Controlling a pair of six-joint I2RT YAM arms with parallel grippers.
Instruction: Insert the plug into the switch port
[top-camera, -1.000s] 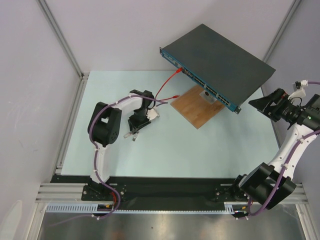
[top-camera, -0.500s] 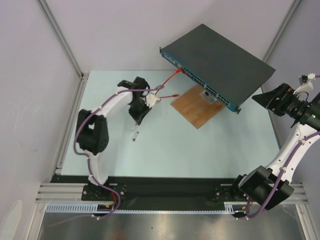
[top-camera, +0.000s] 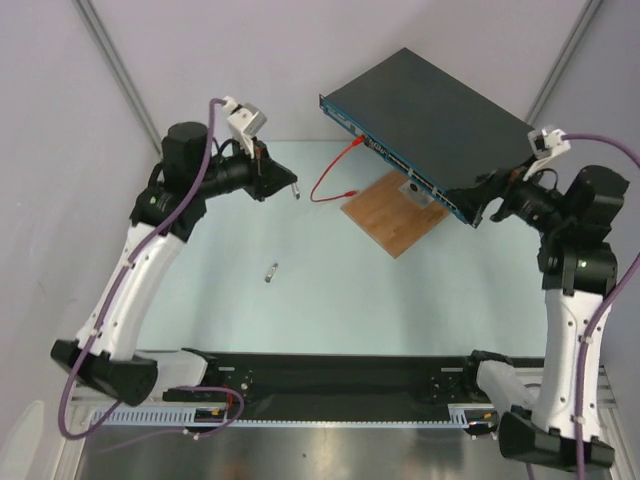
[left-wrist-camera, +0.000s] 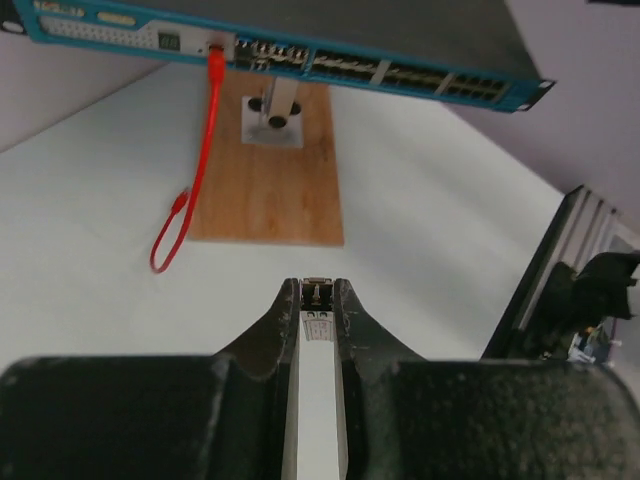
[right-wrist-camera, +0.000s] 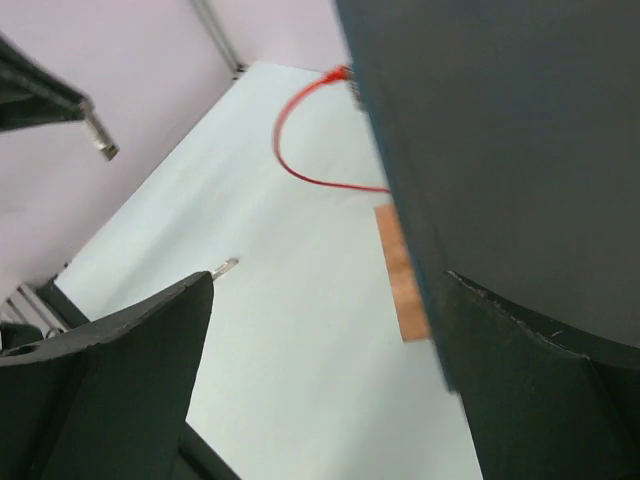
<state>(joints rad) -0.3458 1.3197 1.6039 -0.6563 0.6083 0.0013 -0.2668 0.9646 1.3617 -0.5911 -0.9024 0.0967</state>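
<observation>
Plug (left-wrist-camera: 320, 380) clamped in raised left hand (top-camera: 284, 181), right hand (right-wrist-camera: 328, 285) spread beside switch (top-camera: 430, 110)

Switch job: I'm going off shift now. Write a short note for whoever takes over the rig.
Left gripper: shut on the plug, raised, facing the switch's ports from a distance.
Right gripper: open at the switch's right front corner, holding nothing.
Done: plug picked up. A red cable already fills one port; a second plug lies on the table.
Left: bring the plug to a free port and push it in.
</observation>
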